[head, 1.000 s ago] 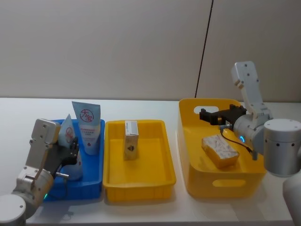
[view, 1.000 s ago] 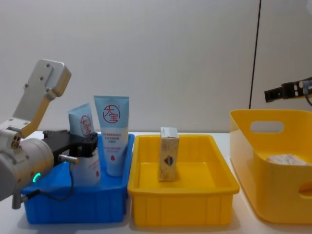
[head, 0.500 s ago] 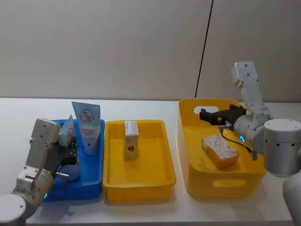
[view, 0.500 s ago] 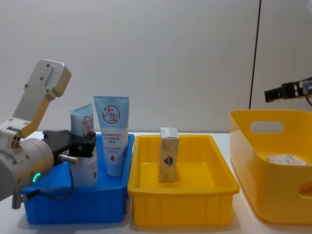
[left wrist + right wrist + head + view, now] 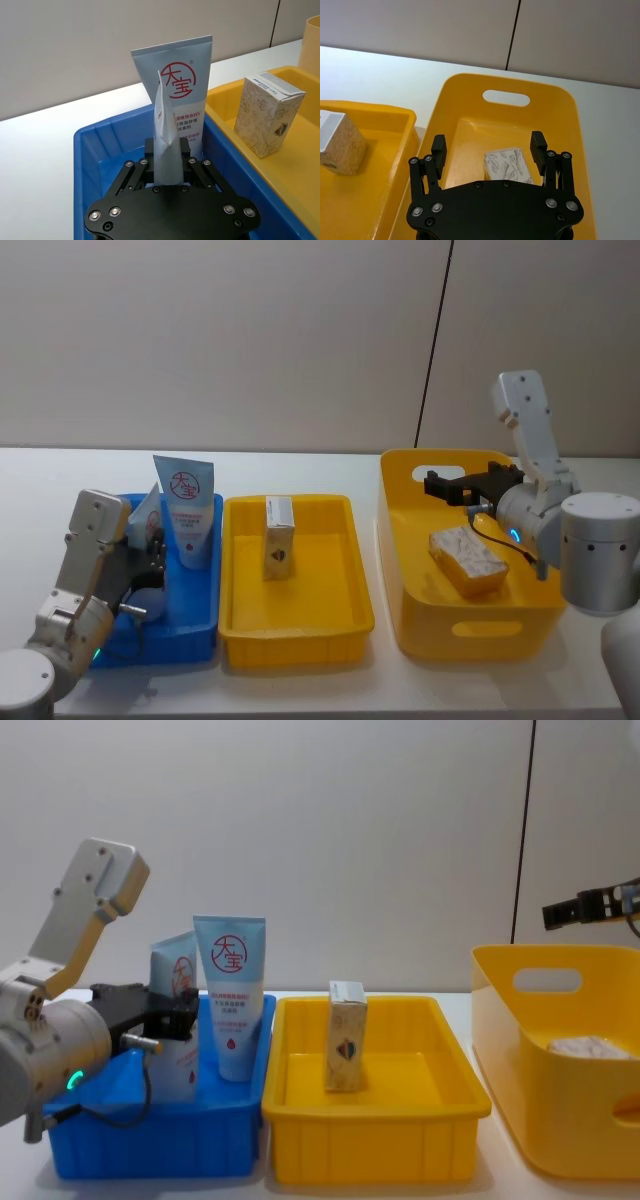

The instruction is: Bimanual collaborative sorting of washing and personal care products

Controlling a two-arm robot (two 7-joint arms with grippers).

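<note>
Two light blue tubes with red logos stand in the blue tray [image 5: 195, 630]. My left gripper [image 5: 150, 565] is shut on the nearer tube [image 5: 143, 525], seen edge-on between the fingers [image 5: 186, 150] in the left wrist view. The other tube [image 5: 190, 510] stands upright just behind it. A cream box [image 5: 278, 537] stands upright in the middle yellow tray [image 5: 295, 635]. Another patterned box [image 5: 467, 560] lies flat in the deep yellow bin [image 5: 470, 625]. My right gripper [image 5: 435, 485] hovers open above that bin, over its box [image 5: 507, 165].
The three containers sit side by side on a white table [image 5: 320, 690], blue at the left, shallow yellow in the middle, deep bin at the right. A grey wall with a dark vertical seam [image 5: 435, 340] stands behind. Bare table lies in front of the containers.
My left gripper has shifted the held tube slightly toward the standing tube, setting it more upright. The right arm has not moved.
</note>
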